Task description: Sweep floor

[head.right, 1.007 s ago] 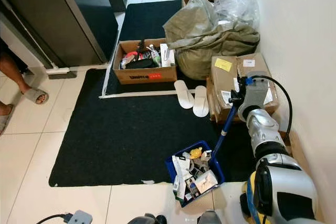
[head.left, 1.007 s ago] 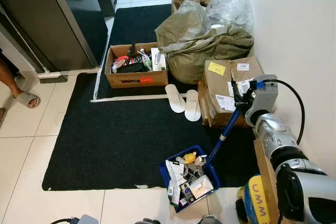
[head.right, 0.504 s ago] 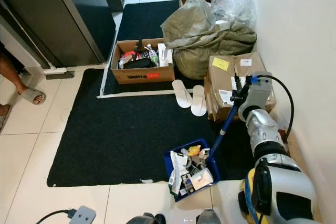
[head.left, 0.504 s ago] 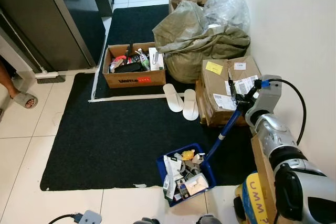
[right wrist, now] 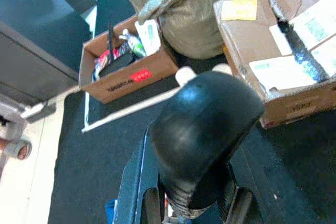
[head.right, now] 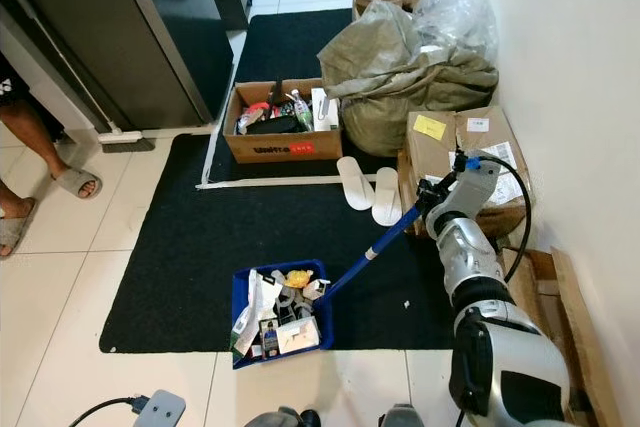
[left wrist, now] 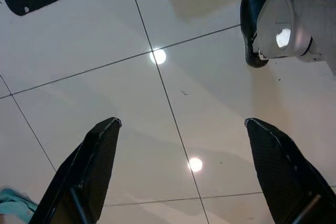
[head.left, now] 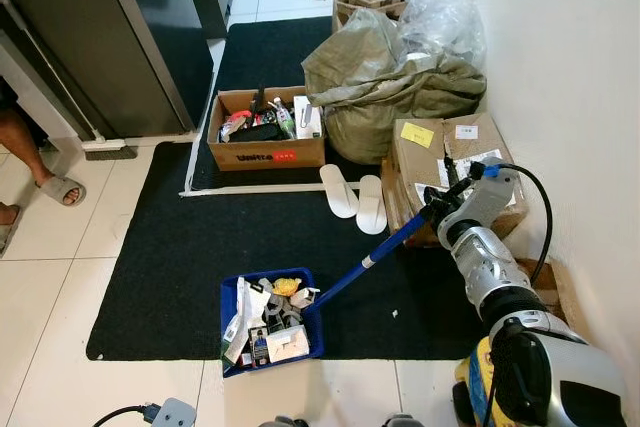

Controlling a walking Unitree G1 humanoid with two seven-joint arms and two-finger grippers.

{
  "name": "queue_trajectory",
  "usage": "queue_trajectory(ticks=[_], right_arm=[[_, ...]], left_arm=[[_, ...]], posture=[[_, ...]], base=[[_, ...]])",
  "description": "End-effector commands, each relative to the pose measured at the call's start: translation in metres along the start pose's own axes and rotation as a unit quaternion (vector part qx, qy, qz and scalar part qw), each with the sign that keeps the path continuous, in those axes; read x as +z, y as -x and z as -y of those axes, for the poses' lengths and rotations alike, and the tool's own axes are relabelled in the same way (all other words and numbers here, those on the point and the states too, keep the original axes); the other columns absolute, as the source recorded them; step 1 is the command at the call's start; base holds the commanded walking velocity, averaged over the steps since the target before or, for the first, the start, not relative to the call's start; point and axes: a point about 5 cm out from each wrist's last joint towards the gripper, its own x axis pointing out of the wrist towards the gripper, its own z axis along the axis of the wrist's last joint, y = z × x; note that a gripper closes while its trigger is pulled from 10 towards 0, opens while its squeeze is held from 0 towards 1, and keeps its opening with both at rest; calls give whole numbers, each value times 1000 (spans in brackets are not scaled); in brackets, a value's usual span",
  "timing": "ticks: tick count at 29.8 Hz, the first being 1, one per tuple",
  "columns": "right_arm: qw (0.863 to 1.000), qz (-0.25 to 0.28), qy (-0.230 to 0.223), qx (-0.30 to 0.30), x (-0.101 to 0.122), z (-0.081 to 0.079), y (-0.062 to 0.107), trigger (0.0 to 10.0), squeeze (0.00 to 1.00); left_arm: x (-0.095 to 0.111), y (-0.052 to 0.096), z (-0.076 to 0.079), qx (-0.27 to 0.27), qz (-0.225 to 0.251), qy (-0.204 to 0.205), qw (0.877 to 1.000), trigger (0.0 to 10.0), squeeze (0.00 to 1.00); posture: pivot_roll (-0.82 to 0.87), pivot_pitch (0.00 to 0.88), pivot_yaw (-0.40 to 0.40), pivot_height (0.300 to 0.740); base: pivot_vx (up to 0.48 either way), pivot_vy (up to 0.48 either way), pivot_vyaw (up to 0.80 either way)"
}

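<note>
- Black mat [head.left: 180,267] covers the pale tile floor [head.left: 40,367], a blue dustpan [head.left: 270,319] heaped with rubbish near its front edge
- Right gripper [head.left: 438,209] fingers clamp the pan's long handle [head.left: 375,253]
- Left gripper [left wrist: 184,171] fingers wide, over bare tile
- Tilting or jerking would likely spill rubbish; slippers [head.left: 352,197] lie close

A dustpan [head.left: 268,322] filled with litter is set on the near edge of a mat [head.left: 170,247]. Behind it, an open cardboard box [head.left: 264,129] is placed, with slippers [head.left: 352,193] to its right, before stacked parcels [head.left: 440,162].
</note>
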Motion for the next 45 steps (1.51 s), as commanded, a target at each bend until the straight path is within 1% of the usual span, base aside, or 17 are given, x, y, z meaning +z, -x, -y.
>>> queue_trajectory(ticks=[1,3,4,6,7,8,10,14,16,20,21,23,26,33,38,45], right_arm=[[999,26,-22,1,5,-3,0,10000,0],[999,34,-28,1,2,-9,0,10000,0],[999,34,-28,1,2,-9,0,10000,0],[999,43,-26,10,-3,-16,2,10000,0],[999,43,-26,10,-3,-16,2,10000,0],[998,53,-20,18,-6,-19,4,10000,0],[997,68,-26,32,-10,-24,7,10000,0],[997,61,-36,25,-18,-24,9,10000,0],[997,57,-46,21,-23,-27,11,10000,0],[997,54,-53,16,-27,-30,11,10000,0],[998,45,-47,13,-32,-33,13,10000,0],[998,45,-47,13,-32,-33,13,10000,0],[998,33,-39,21,-41,-40,15,10000,0],[999,25,-32,35,-48,-47,17,10000,0],[998,27,-29,44,-48,-49,18,10000,0],[998,28,-22,57,-48,-52,18,10000,0]], left_arm=[[-10,2,3,-2,-21,7,1000,10000,0],[-5,0,2,3,-13,10,1000,10000,0],[-5,0,2,3,-13,10,1000,10000,0],[2,-2,2,4,-7,16,1000,10000,0],[2,-2,2,4,-7,16,1000,10000,0],[6,-3,2,4,-2,21,1000,10000,0],[14,-5,2,2,4,27,1000,10000,0],[20,-7,2,0,10,34,999,10000,0],[23,-8,1,-1,11,34,999,10000,0],[26,-8,1,-2,13,35,999,10000,0],[29,-9,0,-5,14,37,999,10000,0],[29,-9,0,-5,14,37,999,10000,0],[34,-11,2,-15,18,44,999,10000,0],[35,-11,8,-27,16,43,999,10000,0],[34,-11,10,-32,11,41,999,10000,0],[30,-11,12,-37,2,35,999,10000,0]], posture=[[-3,134,71,740],[-11,115,65,740],[-11,115,65,740],[-15,103,64,740],[-15,103,64,740],[-18,87,63,740],[-21,76,62,740],[-24,63,65,740],[-32,43,70,740],[-36,34,74,740],[-38,29,72,740],[-38,29,72,740],[-39,18,68,740],[-46,6,64,740],[-46,0,63,740],[-50,0,61,740]], base=[[0,0,0],[0,0,0],[0,0,0],[0,0,0],[0,0,0],[0,0,0],[0,0,0],[0,0,595],[0,0,794],[0,0,595],[0,0,0],[0,0,0],[0,0,0],[0,0,0],[0,0,0],[248,0,720]])
